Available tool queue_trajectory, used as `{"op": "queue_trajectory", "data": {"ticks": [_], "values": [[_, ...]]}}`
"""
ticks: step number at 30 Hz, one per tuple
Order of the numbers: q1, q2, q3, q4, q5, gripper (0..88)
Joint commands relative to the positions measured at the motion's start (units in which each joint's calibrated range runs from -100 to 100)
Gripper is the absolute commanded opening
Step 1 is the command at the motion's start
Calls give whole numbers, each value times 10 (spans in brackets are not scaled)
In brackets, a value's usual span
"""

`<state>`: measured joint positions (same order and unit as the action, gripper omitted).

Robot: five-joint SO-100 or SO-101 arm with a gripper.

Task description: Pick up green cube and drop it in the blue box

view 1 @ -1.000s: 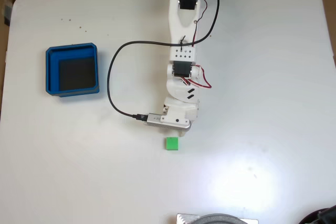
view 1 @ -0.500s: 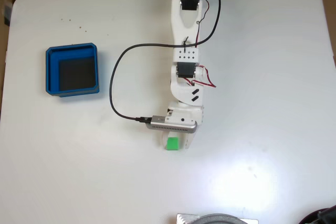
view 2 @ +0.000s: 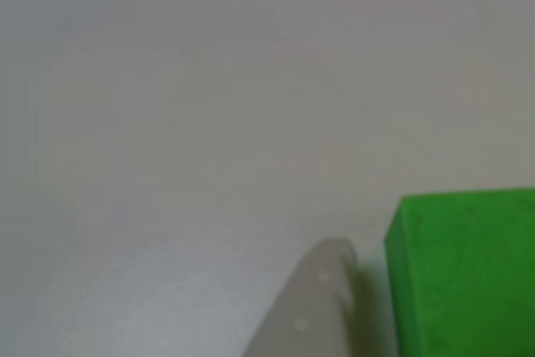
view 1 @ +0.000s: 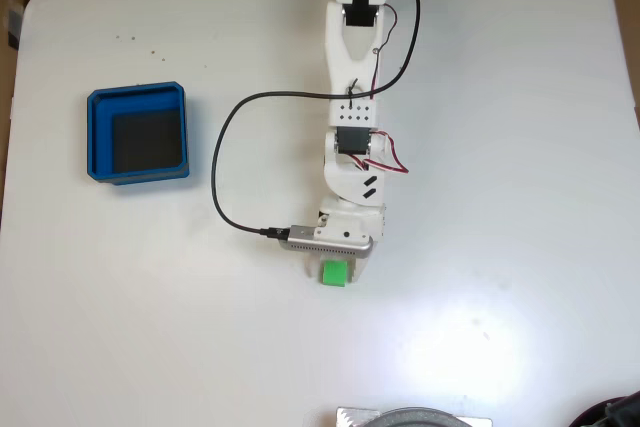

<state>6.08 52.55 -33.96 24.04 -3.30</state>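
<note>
1. Fixed view looks straight down on a white table (view 1: 520, 197). The white arm (view 1: 352, 107) comes in from the middle of the far edge and reaches toward the near edge.
2. The gripper (view 1: 336, 269) sits at the arm's tip, slightly toward the near edge from the table centre. A silver camera module (view 1: 325, 240) rides across the wrist and covers most of the gripper from above.
3. The green cube (view 1: 335, 274) lies on the table directly under the gripper tip. Its whole top shows, just clear of the silver module's near edge.
4. Other view is close to the surface: the green cube (view 2: 464, 273) fills the lower right corner, and one pale grey fingertip (view 2: 313, 311) stands just beside the cube's left face. A thin dark gap shows between them, so contact there can't be confirmed.
5. Jaw state: part open. Just one finger is visible in the close view, but the fingertips show from above, one on each side of the cube.
6. The cube appears to rest flat on the table, not tilted.
7. The blue box (view 1: 98, 137) sits near the left edge of the table in the fixed view, well apart from cube and gripper. Its dark floor is bare.
8. A black cable (view 1: 215, 162) loops from the arm's mid section out toward the box side and back to the silver module.
9. A round grey object (view 1: 415, 417) pokes in at the near edge, partly cut off.
</note>
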Motion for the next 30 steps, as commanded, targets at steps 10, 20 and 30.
{"op": "queue_trajectory", "data": {"ticks": [10,20,30], "values": [[5,-5,-37,-14,1,276],[5,10,-38,-14,1,276],[6,8,-38,-14,2,274]]}}
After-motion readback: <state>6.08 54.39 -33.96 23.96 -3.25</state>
